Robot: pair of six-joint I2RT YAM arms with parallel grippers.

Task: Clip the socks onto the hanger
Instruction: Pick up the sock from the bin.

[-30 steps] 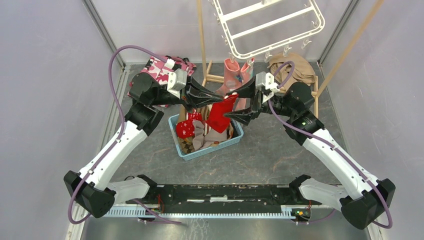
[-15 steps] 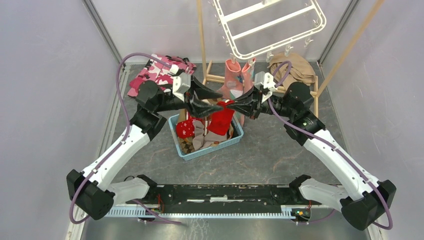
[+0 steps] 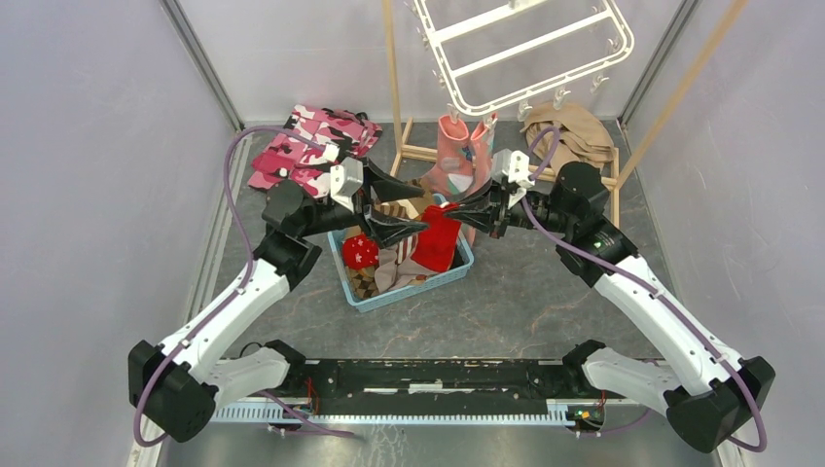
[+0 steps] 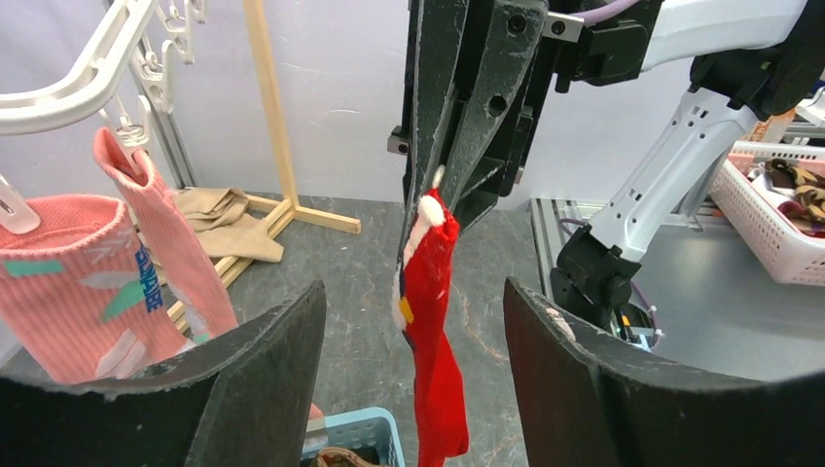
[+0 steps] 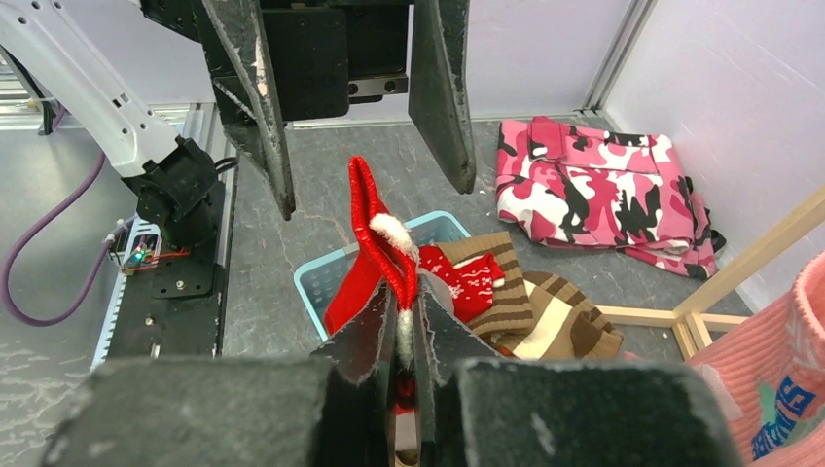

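A red sock [image 3: 440, 238] with a white tuft hangs over the blue basket [image 3: 418, 288]. My right gripper [image 3: 449, 209] is shut on its cuff [image 5: 368, 243], the jaws pinching the red loop in the right wrist view [image 5: 404, 306]. My left gripper [image 3: 423, 207] stands open just left of it, touching nothing; the sock [image 4: 433, 321] dangles between and beyond its spread fingers [image 4: 413, 292]. The white hanger [image 3: 467, 107] hangs at the back, with a pink sock pair [image 3: 457, 146] clipped to its near rim [image 4: 88, 83]. Brown striped socks [image 5: 545, 311] and another red sock [image 5: 477, 277] lie in the basket.
A pink camouflage garment [image 3: 306, 146] lies at the back left and a tan cloth [image 3: 574, 131] at the back right. The wooden pole stand [image 3: 392, 78] rises beside the hanger. A white basket [image 4: 769, 224] shows at the right of the left wrist view.
My left gripper opened, let go of the red sock and stayed beside it. My right gripper shut on the cuff and now holds the sock alone.
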